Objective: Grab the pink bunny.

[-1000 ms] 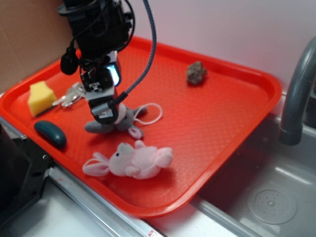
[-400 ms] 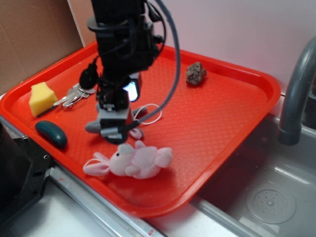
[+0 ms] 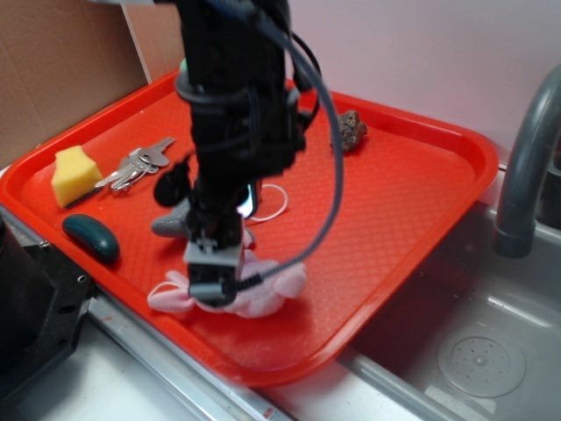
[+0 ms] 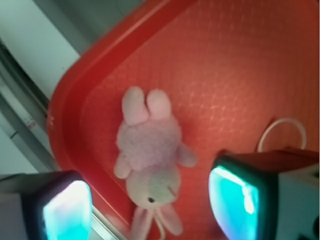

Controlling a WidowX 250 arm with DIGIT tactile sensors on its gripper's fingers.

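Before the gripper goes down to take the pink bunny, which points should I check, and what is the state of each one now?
1. Gripper open: ok. In the wrist view both fingers stand wide apart.
2. Pink bunny between the fingers: ok. It lies between them in the wrist view, body nearly centered.
3. Fingers not yet touching the bunny: ok. There is red tray visible on both sides of it.
4. Grey plush out of the grasp: ok. It lies behind the gripper; only its white cord shows near one finger.
5. Room at the tray's near rim: cannot tell. The bunny lies close to the rim, and one finger hangs over it.
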